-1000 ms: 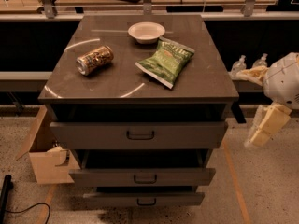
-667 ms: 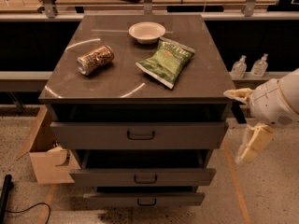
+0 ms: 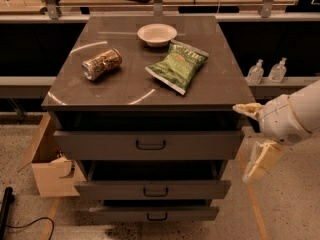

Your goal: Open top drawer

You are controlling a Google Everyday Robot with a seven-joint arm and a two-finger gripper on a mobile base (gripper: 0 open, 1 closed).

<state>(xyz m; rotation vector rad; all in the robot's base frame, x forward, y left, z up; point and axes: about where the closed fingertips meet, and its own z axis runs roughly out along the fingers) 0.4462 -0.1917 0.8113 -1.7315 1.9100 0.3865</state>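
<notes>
The top drawer (image 3: 100,145) is a wide grey drawer with a flat front and a small dark loop handle (image 3: 150,145) at its centre. It sits just under the dark cabinet top (image 3: 130,86), with a dark gap above its front; its inside does not show. My gripper (image 3: 253,135) is to the right of the cabinet, about level with its top. Its two cream fingers (image 3: 264,160) are spread apart and hold nothing. It is well to the right of the handle.
On the cabinet top lie a can (image 3: 102,64) on its side, a white bowl (image 3: 157,34) and a green chip bag (image 3: 178,66). Two more grey drawers (image 3: 152,189) sit below, slightly out. A cardboard box (image 3: 50,169) stands at the left. Two bottles (image 3: 266,71) stand behind at the right.
My gripper has moved left and down, from beside the cabinet top to close against the cabinet's right side about level with its top. The drawers have not moved.
</notes>
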